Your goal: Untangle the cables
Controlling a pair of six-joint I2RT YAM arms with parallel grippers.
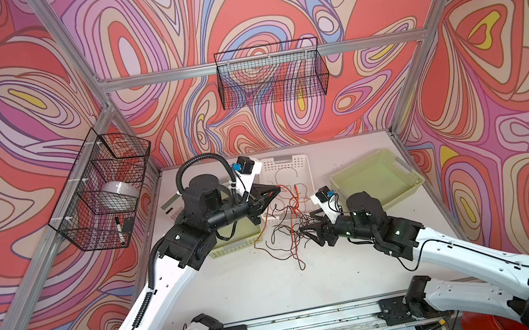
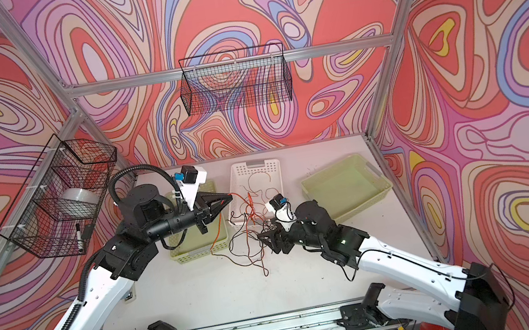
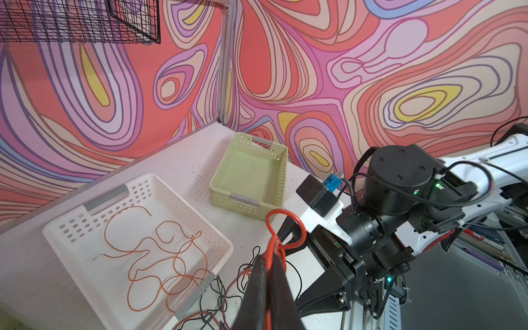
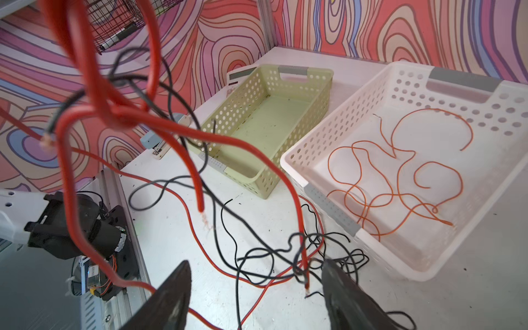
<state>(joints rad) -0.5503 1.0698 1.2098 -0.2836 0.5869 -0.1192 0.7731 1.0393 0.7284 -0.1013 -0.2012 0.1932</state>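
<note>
Knotting red with black, cables hang from clenched left claw; right claw released.

My left arm stands up from the front, bends at the elbow, and its forearm lies almost level, pointing toward the middle. My left gripper is held high, with the jaws pressed together on a red cable. My right arm stretches in from the opposite side and sits lower, with the wrist turned a little downward. My right gripper points to the middle, lower than the left one, and its two fingers stand wide apart
</note>
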